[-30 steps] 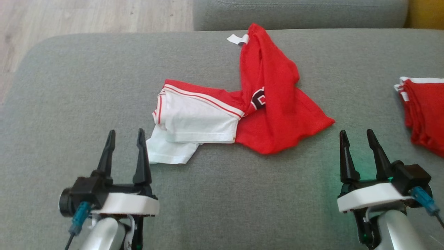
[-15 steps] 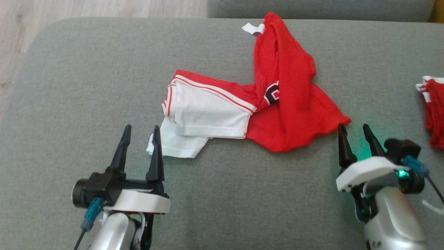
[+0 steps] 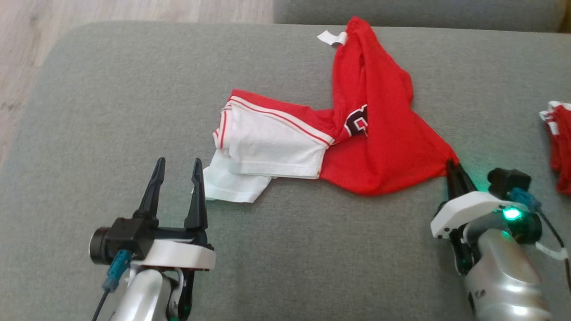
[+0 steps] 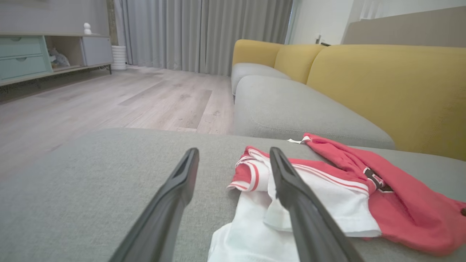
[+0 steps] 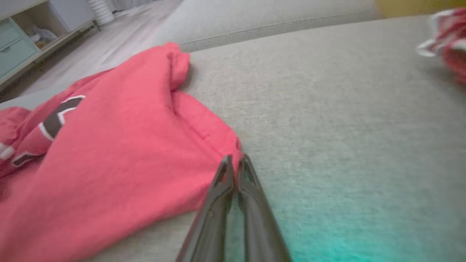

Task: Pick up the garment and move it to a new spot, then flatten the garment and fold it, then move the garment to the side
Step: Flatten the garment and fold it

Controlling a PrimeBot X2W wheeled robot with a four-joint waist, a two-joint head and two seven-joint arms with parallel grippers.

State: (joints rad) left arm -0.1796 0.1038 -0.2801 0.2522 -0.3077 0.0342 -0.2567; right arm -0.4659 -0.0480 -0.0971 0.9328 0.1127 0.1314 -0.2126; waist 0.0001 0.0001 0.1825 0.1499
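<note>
A red and white garment (image 3: 379, 147) lies crumpled on the grey sofa seat (image 3: 111, 89), its white sleeve part toward the left and a red corner stretching out to the right. My right gripper (image 3: 452, 164) is shut on that right corner of the garment (image 5: 109, 163), and in the right wrist view its fingers (image 5: 235, 158) press together with the red hem pinched at their tips. Just left of the white sleeve end my left gripper (image 3: 177, 162) stands open. In the left wrist view the left gripper (image 4: 233, 151) shows its right finger against the white cloth of the garment (image 4: 400, 211).
Another red and white piece of clothing (image 3: 560, 142) lies at the seat's right edge. A second grey cushion (image 3: 401, 9) adjoins at the back, with a yellow backrest (image 4: 382, 83) behind. Wooden floor (image 3: 89, 13) lies beyond the seat's left and far edge.
My right gripper moved forward to the garment's right corner and shut on it. The left gripper stayed open beside the white sleeve. The head camera shifted slightly.
</note>
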